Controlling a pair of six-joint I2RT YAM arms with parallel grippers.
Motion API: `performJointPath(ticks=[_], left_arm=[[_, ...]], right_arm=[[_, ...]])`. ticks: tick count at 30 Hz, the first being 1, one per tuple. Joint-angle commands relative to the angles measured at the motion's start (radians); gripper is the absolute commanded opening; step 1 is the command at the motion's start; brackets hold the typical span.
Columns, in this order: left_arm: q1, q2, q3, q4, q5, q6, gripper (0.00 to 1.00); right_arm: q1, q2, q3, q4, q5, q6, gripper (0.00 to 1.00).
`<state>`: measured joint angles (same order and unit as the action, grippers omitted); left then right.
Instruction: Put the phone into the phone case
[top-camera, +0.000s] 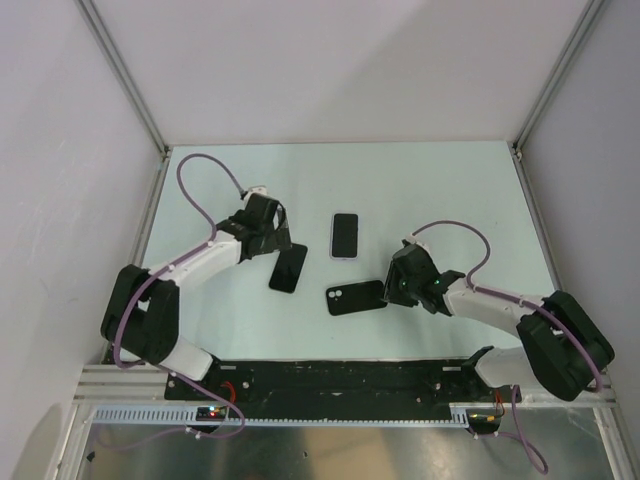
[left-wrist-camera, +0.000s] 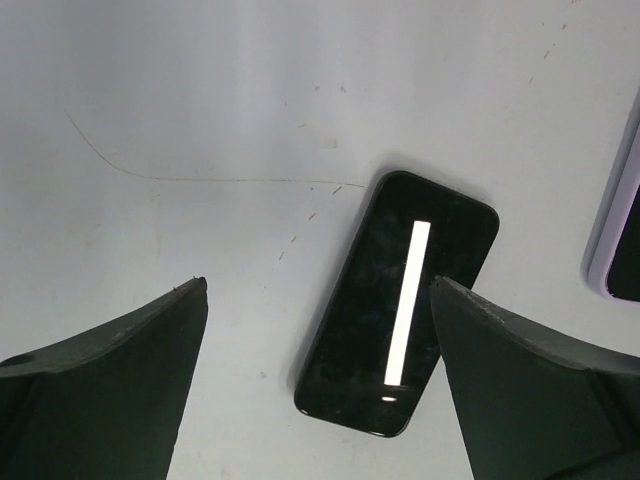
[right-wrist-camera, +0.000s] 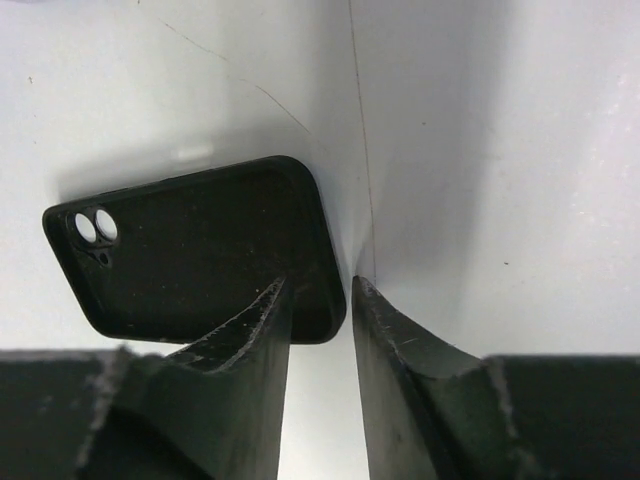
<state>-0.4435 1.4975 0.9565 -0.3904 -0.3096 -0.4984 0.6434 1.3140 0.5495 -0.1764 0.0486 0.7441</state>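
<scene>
one case (top-camera: 356, 298) on the worktop (top-camera: 450, 200), two phones. black phone (top-camera: 288, 268) left of the case, under the wide-open, empty left end effector (left-wrist-camera: 320, 290); pale-rimmed phone (top-camera: 345, 235) beyond it. right end effector (right-wrist-camera: 320, 285) is closing around the case's right rim.

Two phones — black phone (top-camera: 287, 268), pale-rimmed phone (top-camera: 344, 235), one phone case (top-camera: 355, 298), two arms (top-camera: 190, 262) (top-camera: 490, 300)

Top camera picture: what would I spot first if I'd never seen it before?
Three dark rectangles stand out on the pale table. The left gripper hangs open over a tilted black phone, and the right gripper sits at the edge of a black phone case with camera holes. A second phone lies farther back, between them.
</scene>
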Motion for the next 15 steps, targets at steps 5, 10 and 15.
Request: performJointPath(ticks=[5, 10, 15], left_arm=[[0.023, 0.041, 0.008, 0.026, 0.049, -0.075, 0.91], [0.015, 0.098, 0.036, 0.03, 0.123, 0.022, 0.95], [0.006, 0.148, 0.043, 0.028, 0.15, 0.112, 0.97]], right_arm=[[0.071, 0.047, 0.006, 0.007, 0.079, 0.058, 0.21], [0.142, 0.0, 0.005, -0.062, 0.131, 0.116, 0.2], [0.204, -0.043, 0.002, -0.09, 0.14, 0.171, 0.26]])
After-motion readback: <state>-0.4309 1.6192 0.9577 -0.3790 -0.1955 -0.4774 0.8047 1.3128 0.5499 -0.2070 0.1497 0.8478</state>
